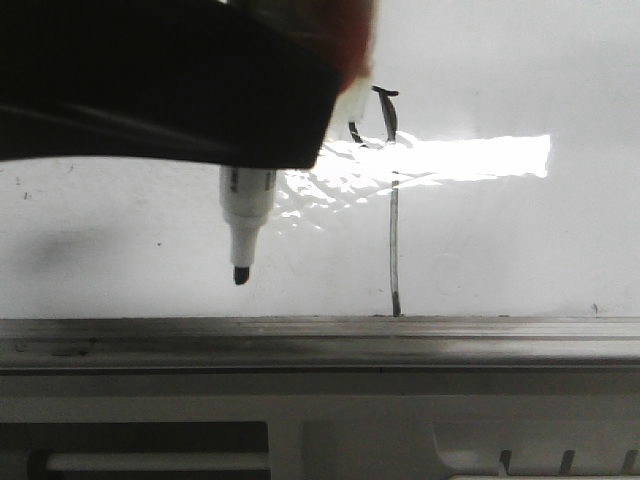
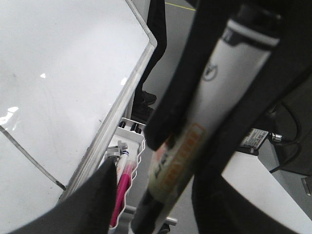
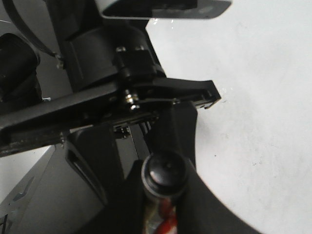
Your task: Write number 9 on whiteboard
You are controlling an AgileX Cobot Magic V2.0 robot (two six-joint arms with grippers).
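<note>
Left jaws point(image 2: 204, 146) clamp marker point(image 1: 243, 225) beside number 9 point(image 1: 393, 200) on whiteboard point(image 1: 500, 240).

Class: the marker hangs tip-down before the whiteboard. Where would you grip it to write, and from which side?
Grip the marker mid-barrel, on its labelled part, from the side away from the whiteboard: round straight barrel, tip left free.

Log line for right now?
left gripper shut on marker | marker tip left of number 9, apart | number 9 drawn, loop plus tail | right gripper grip unclear
</note>
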